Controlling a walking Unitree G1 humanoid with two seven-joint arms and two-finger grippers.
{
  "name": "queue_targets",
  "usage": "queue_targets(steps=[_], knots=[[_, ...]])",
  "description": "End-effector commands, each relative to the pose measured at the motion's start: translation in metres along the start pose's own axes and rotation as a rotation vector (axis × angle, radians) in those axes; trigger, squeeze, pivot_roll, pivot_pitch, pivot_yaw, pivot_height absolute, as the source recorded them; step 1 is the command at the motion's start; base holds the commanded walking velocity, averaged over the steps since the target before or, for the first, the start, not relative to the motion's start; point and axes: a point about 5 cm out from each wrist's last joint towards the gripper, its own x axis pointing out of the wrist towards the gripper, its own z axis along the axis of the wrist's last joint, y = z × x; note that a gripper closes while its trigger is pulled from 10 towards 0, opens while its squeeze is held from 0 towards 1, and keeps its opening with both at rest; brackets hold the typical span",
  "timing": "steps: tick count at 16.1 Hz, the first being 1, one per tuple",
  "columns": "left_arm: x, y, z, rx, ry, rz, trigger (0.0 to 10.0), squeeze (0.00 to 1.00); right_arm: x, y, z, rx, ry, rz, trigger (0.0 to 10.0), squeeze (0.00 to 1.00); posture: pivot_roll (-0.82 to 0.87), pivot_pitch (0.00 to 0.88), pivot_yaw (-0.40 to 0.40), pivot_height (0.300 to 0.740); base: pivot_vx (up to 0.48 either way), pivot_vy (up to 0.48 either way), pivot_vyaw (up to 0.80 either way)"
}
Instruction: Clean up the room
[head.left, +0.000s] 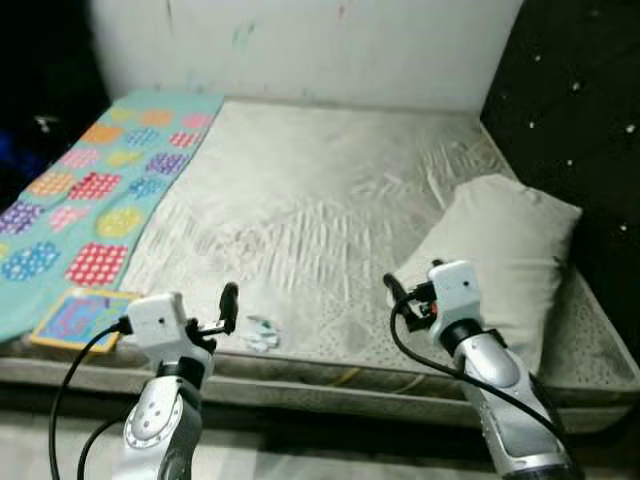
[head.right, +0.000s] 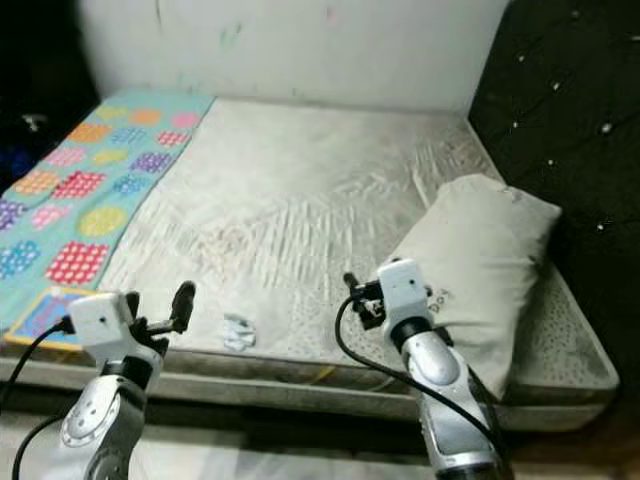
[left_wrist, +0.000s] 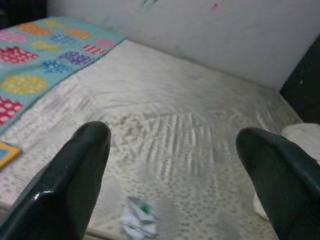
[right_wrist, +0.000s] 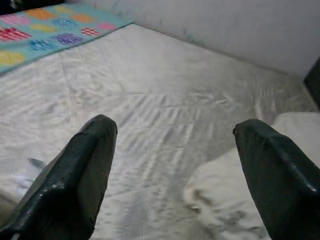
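A small crumpled white wrapper (head.left: 262, 334) with a green mark lies on the bare grey-white mattress (head.left: 300, 200), close to its front edge. My left gripper (head.left: 228, 300) hovers just left of the wrapper and well above it. In the left wrist view the gripper (left_wrist: 175, 175) is open, and the wrapper (left_wrist: 140, 217) sits low between its two fingers. My right gripper (head.left: 393, 288) is raised over the front edge, beside a beige pillow (head.left: 500, 250). It is open too, as the right wrist view (right_wrist: 175, 175) shows, and holds nothing.
A teal blanket (head.left: 90, 190) with coloured patches covers the bed's left side. A colourful flat book (head.left: 80, 318) lies at the front left corner. A dark studded headboard (head.left: 580, 100) stands on the right, and a white wall (head.left: 320, 50) runs behind.
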Motion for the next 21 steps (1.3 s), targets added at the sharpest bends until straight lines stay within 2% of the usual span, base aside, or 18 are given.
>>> queue_targets(steps=[1, 11, 21], knots=[[0.0003, 0.0022, 0.0036, 0.008, -0.018, 0.01, 10.0, 0.0, 0.0033, 0.0067, 0.0105, -0.012, -0.04, 0.043, 10.0, 0.0, -0.01, 0.0, -0.05, 0.74, 0.0, 0.0, 0.0], [-0.0026, 0.0019, 0.0064, 0.009, -0.043, -0.012, 10.0, 0.0, 0.0015, 0.0116, 0.0101, 0.005, -0.04, 0.085, 10.0, 0.0, -0.01, 0.0, -0.058, 0.74, 0.0, 0.0, 0.0], [-0.0002, -0.0008, 0.0062, 0.022, -0.036, -0.05, 10.0, 0.0, 0.0002, 0.0138, 0.0065, 0.011, -0.04, 0.067, 10.0, 0.0, -0.01, 0.0, -0.04, 0.74, 0.336, 0.0, 0.0]])
